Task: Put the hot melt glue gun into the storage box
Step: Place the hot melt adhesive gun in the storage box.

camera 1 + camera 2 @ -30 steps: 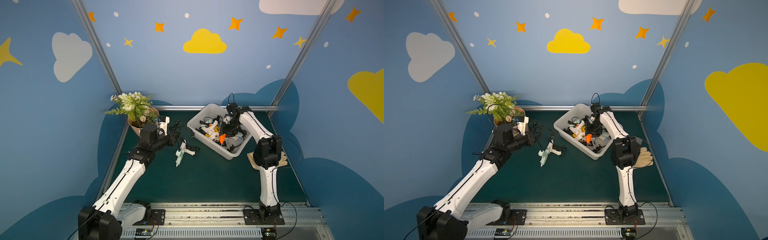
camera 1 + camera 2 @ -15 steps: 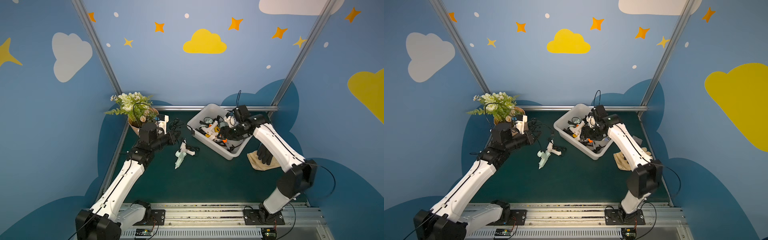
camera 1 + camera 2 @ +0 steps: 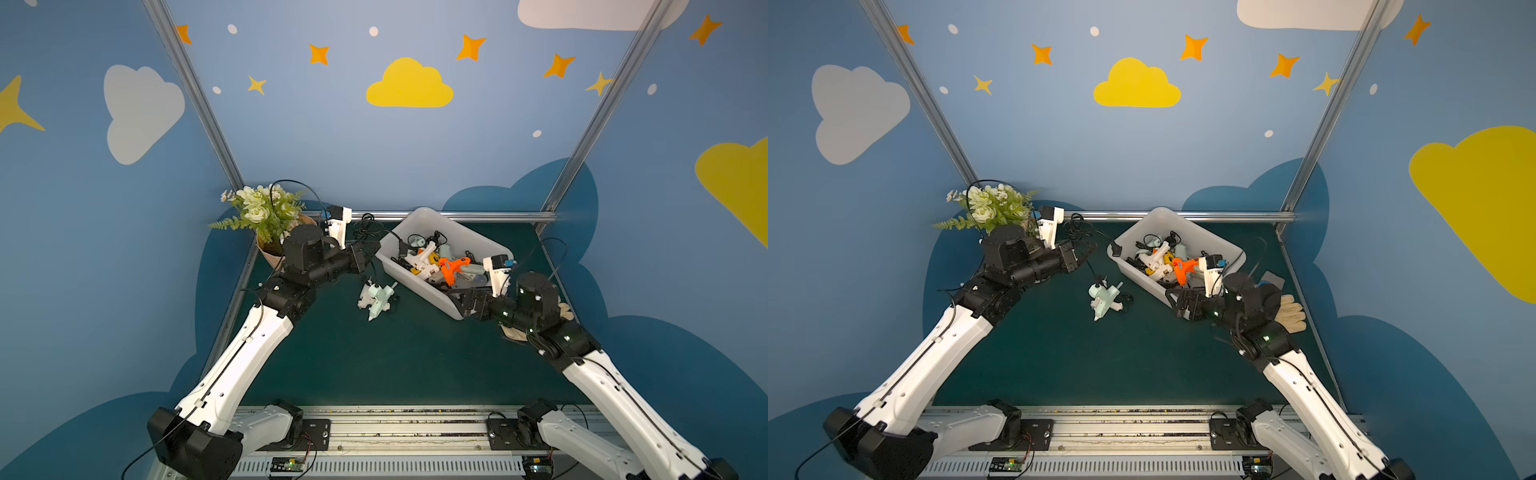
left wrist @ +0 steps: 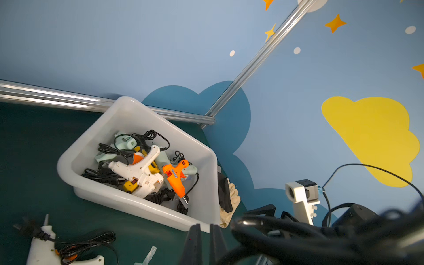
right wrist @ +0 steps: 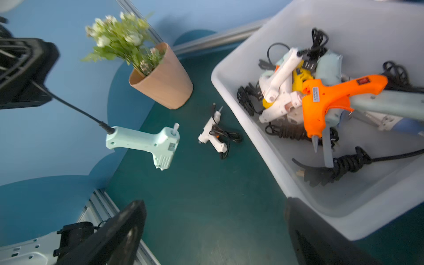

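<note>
Glue gun (image 3: pixel 380 297), mint green, hung below the closed left gripper (image 3: pixel 371 250) outside the box (image 3: pixel 409 286) in both top views, near a white gun (image 3: pixel 364 300) on the mat (image 3: pixel 353 365), while the right gripper (image 3: pixel 462 304) sat at the box's near corner. Left wrist view showed that arm's fingers (image 4: pixel 195 243) pinched almost together, with an orange gun (image 4: pixel 175 177) atop others in the box. Right wrist view showed the glue gun dangling by its cord (image 5: pixel 68 104) from the left gripper, clear of the mat, and the right fingers (image 5: pixel 119 229) spread wide, empty.
</note>
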Robot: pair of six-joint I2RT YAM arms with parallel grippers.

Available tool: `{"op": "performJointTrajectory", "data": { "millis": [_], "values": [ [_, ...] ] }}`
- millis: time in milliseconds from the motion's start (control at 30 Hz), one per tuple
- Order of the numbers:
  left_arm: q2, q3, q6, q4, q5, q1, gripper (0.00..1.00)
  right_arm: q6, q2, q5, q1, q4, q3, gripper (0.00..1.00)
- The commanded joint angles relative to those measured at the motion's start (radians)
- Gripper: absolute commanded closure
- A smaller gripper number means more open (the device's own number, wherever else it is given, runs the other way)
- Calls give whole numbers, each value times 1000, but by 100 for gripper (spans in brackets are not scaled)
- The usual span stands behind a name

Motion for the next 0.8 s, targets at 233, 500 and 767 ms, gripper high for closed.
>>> {"op": "performJointTrajectory", "data": {
  "millis": [233, 500, 767],
  "values": [
    [166, 264, 3, -42, 9, -115, 97, -13, -194, 11, -8, 43, -13, 1],
    [282, 412, -41, -52, 83, -162, 97, -162, -201, -159, -2, 162, -79, 3],
    [318, 447, -95, -37, 126, -178, 97, -380, -94, -158, 56, 256, -50, 13]
  ]
}}
